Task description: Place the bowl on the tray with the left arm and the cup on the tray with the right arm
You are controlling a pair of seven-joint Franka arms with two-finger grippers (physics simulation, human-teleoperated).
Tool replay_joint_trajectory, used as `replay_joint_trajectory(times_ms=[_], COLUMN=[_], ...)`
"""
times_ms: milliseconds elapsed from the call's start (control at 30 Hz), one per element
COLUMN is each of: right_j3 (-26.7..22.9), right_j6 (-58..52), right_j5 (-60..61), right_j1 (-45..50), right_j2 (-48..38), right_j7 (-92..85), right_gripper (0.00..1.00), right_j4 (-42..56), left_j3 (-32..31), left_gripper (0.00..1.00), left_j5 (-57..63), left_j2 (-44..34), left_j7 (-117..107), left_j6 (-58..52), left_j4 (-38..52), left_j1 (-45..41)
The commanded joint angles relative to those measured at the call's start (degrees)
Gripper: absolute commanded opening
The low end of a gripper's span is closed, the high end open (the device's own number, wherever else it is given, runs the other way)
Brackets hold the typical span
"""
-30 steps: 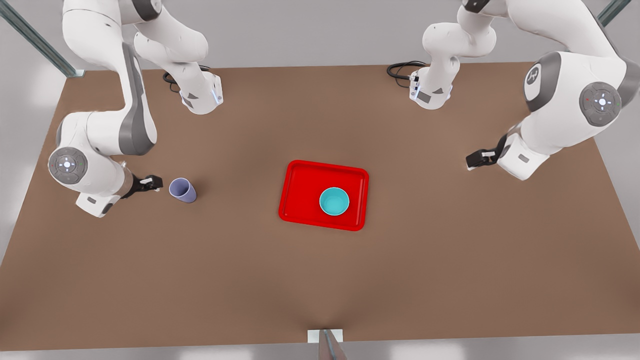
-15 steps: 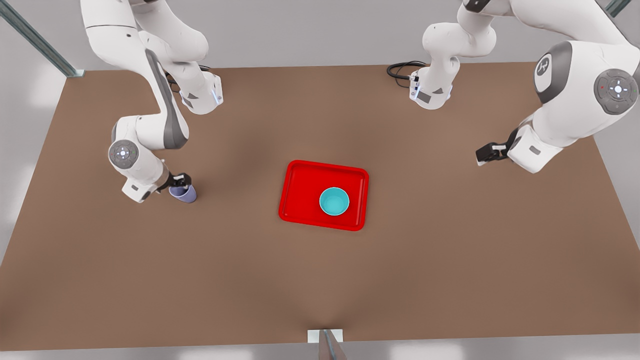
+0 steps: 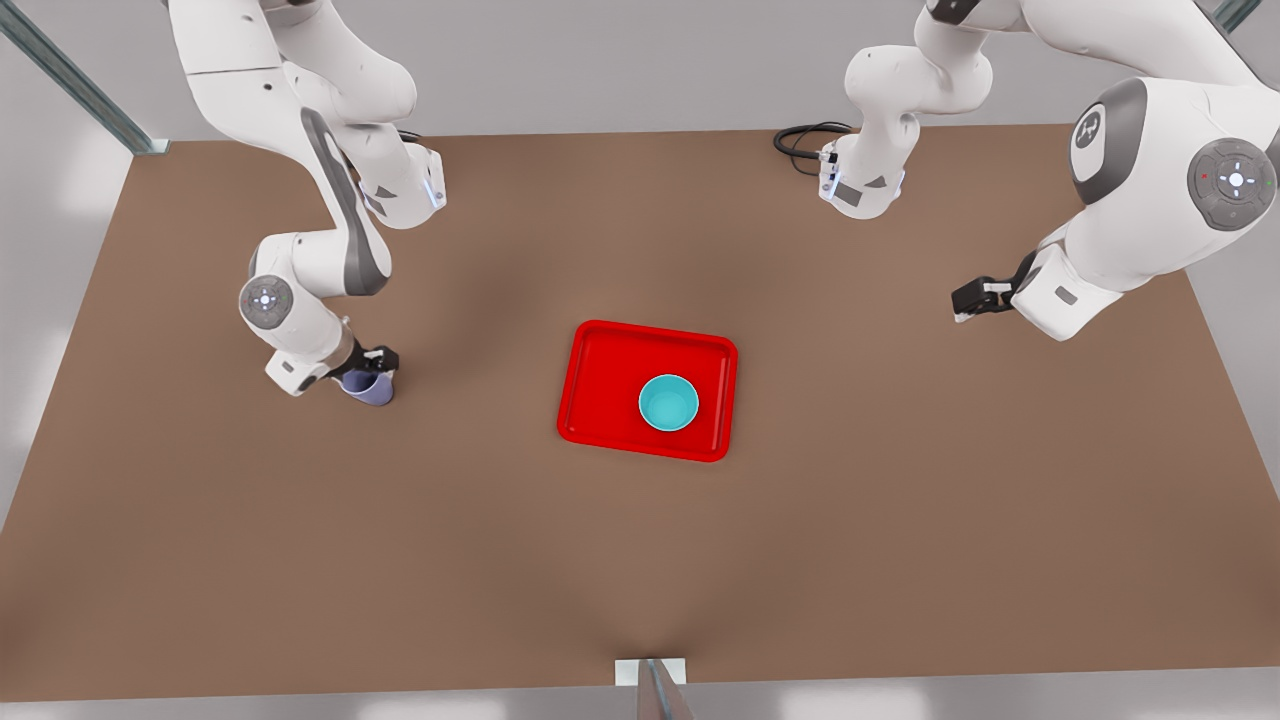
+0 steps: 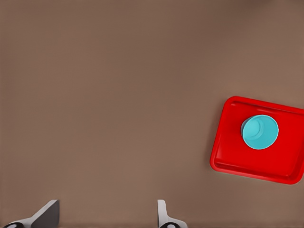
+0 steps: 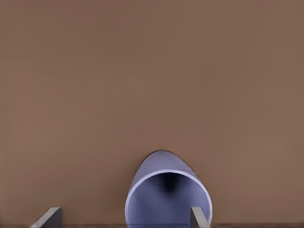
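With the bowl [image 3: 669, 402] already sitting on the tray [image 3: 600, 385], half the job looks done and the cup [image 3: 368, 386] is up next!

That cup stands on the table [image 3: 640, 560], well off toward the front view's left, and the right gripper [image 3: 374, 362] is down over it, fingers spread wide either side of the rim, nothing clamped yet. Grasp, lift and carry to the tray are left. Far over on the front view's right, the left gripper [image 3: 972, 299] waits, released and empty.

Brown table [image 3: 640, 560], black cable [image 3: 800, 135] at its far edge
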Motion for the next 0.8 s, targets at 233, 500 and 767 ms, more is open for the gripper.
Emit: replay_joint_trajectory(times_ms=[233,500,767], right_j3=[-0.06,-1.02,-1.11], right_j6=[-2.83,-2.21,-1.86], right_j5=[0.74,0.74,0.65], right_j1=[2.43,2.43,2.69], right_j2=[1.99,3.84,7.53], right_j7=[2.07,1.98,2.16], right_gripper=[1.00,1.00,1.00], right_j4=[-0.11,0.06,0.41], left_j3=[0.00,-0.18,-0.36], left_gripper=[1.00,1.00,1.00], left_j5=[0.02,-0.33,-0.33], left_j2=[0.02,1.08,2.83], left_j7=[2.03,1.51,1.33], left_j6=[0.09,-0.08,-0.35], left_j4=[0.03,-0.15,-0.33], left_j1=[0.02,-0.42,-4.20])
